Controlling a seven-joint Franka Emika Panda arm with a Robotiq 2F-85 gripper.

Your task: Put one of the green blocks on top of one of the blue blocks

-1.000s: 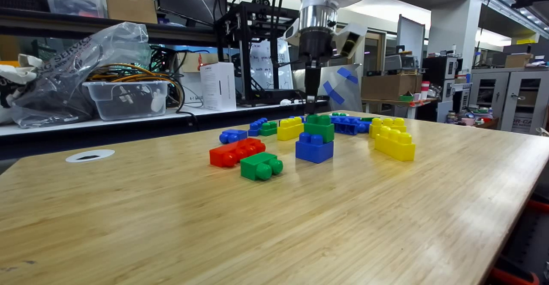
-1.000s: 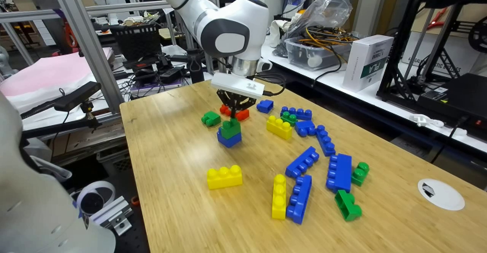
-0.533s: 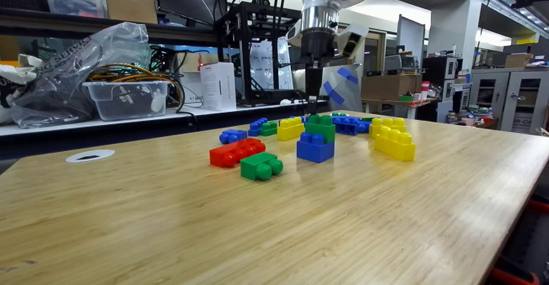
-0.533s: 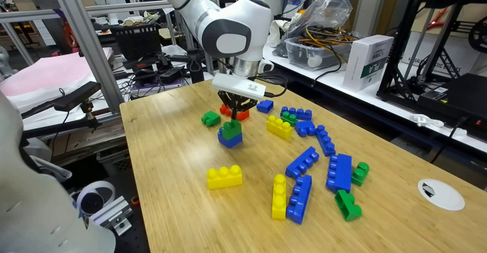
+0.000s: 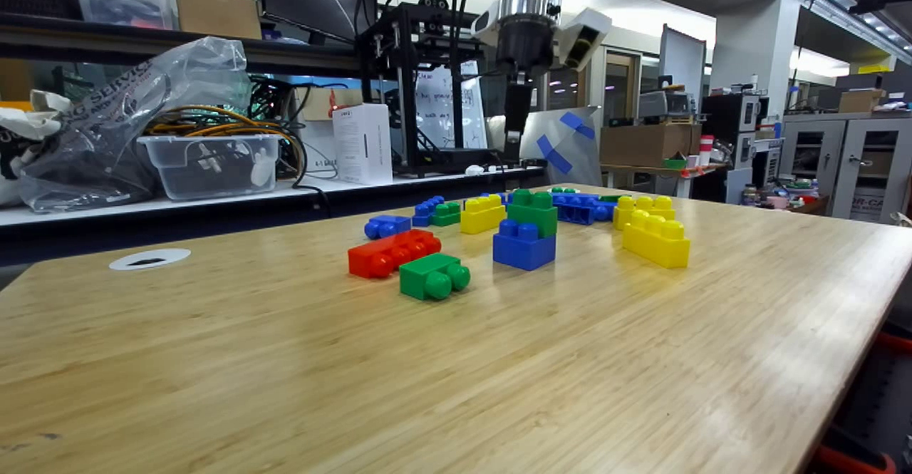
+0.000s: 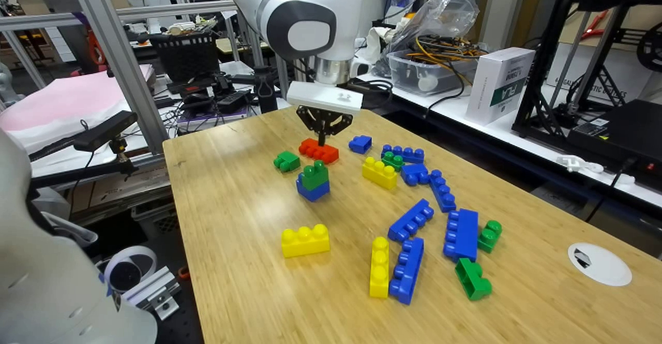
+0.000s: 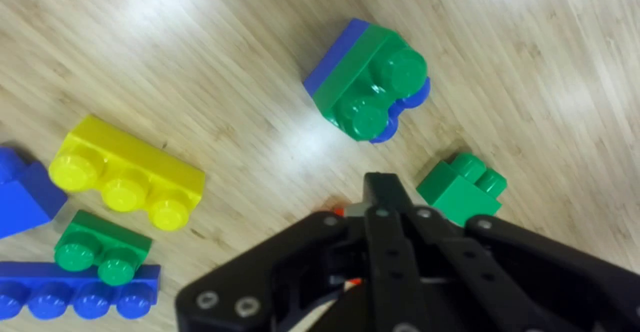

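Note:
A green block [image 5: 533,220] rests on top of a chunky blue block [image 5: 524,251]. It sits off-centre, with two blue studs bare along one side. The same green block [image 6: 315,176] and blue block [image 6: 313,192] show in an exterior view. In the wrist view the green block [image 7: 345,85] covers most of the blue block [image 7: 336,57]. My gripper [image 5: 511,155] is shut and empty, raised above the stack and apart from it. It also shows in an exterior view [image 6: 321,141] and in the wrist view [image 7: 385,187].
A green block lying on its side [image 5: 425,274] and a red block [image 5: 392,253] are beside the stack. Yellow blocks [image 6: 305,241] and several long blue blocks [image 6: 408,270] are spread over the wooden table [image 6: 243,261]. A white disc [image 6: 600,264] is near the table edge.
My gripper has risen off the top of the green block. It stayed shut. The stack shifted very slightly earlier and stands still now, with the green block left on the blue one.

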